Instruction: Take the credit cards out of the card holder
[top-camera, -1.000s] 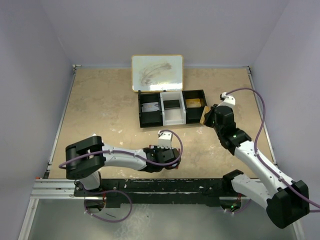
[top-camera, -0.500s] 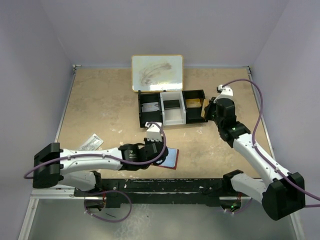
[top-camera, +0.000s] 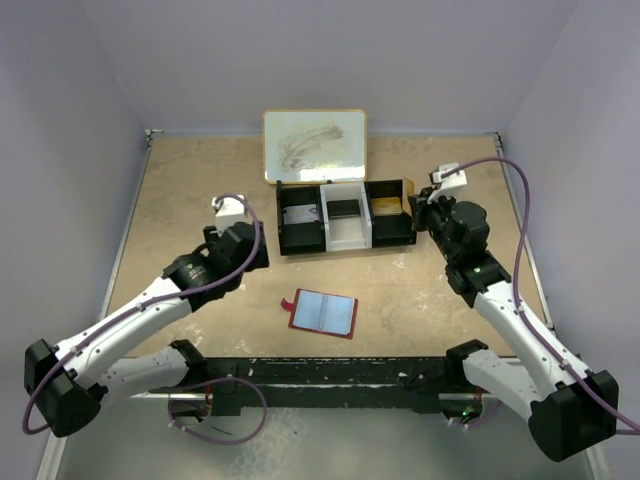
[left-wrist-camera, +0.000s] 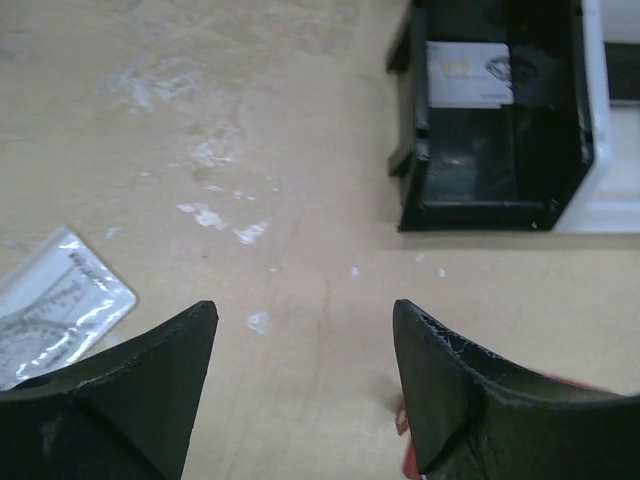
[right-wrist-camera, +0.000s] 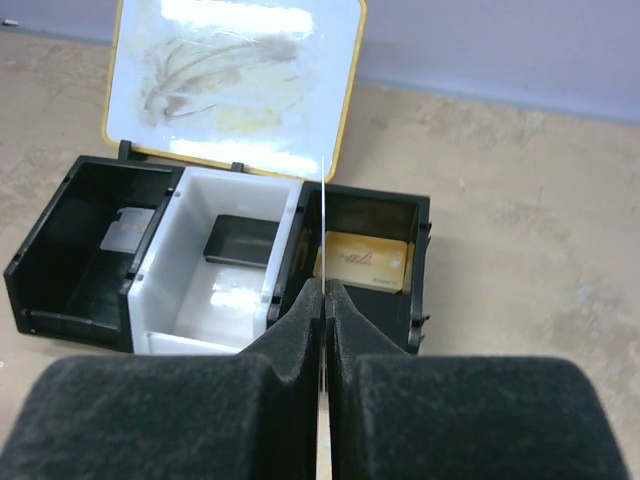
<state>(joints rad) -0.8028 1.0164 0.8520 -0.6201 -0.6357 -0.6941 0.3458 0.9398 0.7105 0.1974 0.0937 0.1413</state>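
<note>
One card holder (top-camera: 322, 313) lies open, lower centre of the top view; one tray (top-camera: 298, 247) holds three cards (right-wrist-camera: 362, 262).
I see the left gripper (left-wrist-camera: 305, 385) spread and empty; the right gripper (right-wrist-camera: 324, 300) pinches a fourth card (right-wrist-camera: 324, 230) edge-on.

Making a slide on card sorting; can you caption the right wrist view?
Right gripper pinches a thin card edge-on, lined up with the tray compartment holding a gold card.

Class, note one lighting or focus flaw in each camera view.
Top view: even light, soft shadows, wallet sleeves look pale. Left wrist view: open left claw blurred; plastic packet glares. Right wrist view: whiteboard washed out by glare; right claw, pinching a card, out of focus.
</note>
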